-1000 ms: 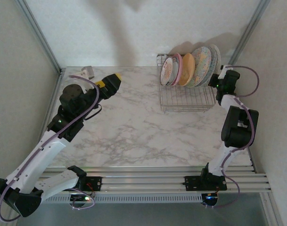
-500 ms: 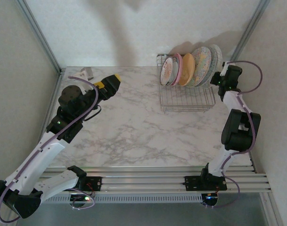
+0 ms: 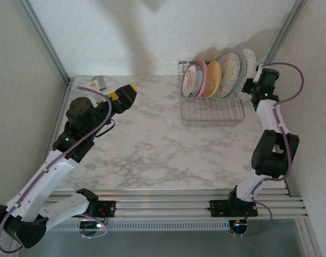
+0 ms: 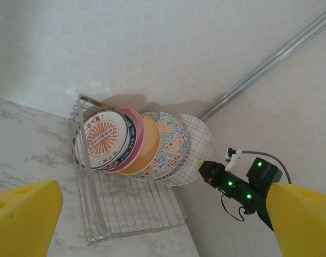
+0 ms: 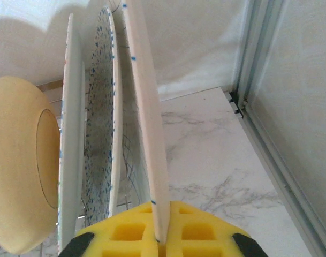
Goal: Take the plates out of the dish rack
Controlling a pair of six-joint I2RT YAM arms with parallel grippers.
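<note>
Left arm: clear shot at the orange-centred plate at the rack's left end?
Probably yes: left fingers are open and face the orange-centred plate across bare table; it's outermost on that side, behind only the rack's wire end; right fingers grip the grid plate at the other end.

The right gripper, pinching the rim of the grid-patterned plate, has travelled toward one o'clock in the top view. The plate has come with it, its upper edge drawn off toward two o'clock from the speckled floral plate. The right arm's elbow has dropped toward six o'clock.
</note>
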